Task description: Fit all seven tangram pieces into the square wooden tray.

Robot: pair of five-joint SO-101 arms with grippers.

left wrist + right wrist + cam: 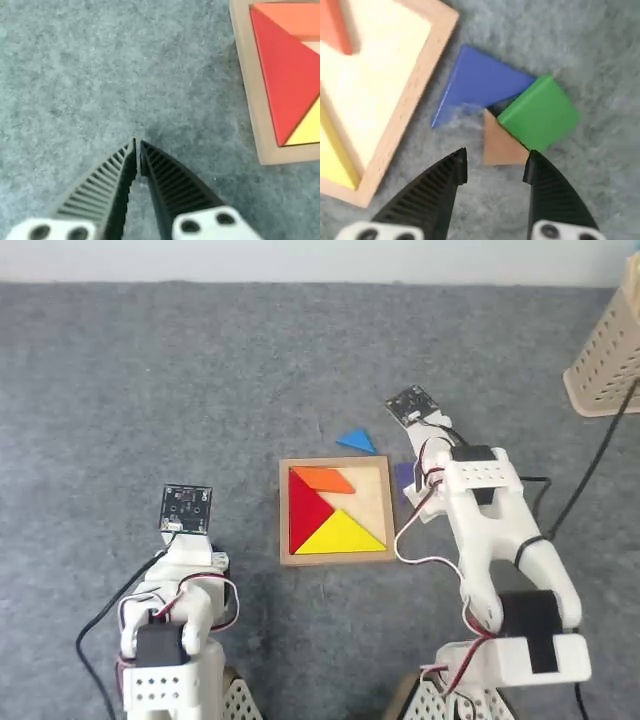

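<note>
Nearest the arm bases, the left gripper (138, 146) is clenched on nothing, its tips pressed together just over the grey counter (150, 370), off the square wooden tray's (335, 559) left side and apart from its rim. Inside the tray lie three pieces: a large red triangle (305, 510) against the left wall, a large yellow triangle (340, 533) along the near wall with its edge meeting the red one, and an orange parallelogram (323, 479) by the far wall. The right half of the tray's floor shows bare pale wood. Just off the tray's right side, the right gripper (496, 160) is spread wide and holds nothing, its tips to either side of a small tan triangle (500, 145). That piece touches a green square (540, 112) and a dark blue triangle (480, 82), which lies close beside the tray's right rim. Beyond the tray's far rim, a small light blue triangle (357, 441) lies alone on the counter. By this count three of seven pieces are seated and four are left to place, so the task looks a little under halfway.
</note>
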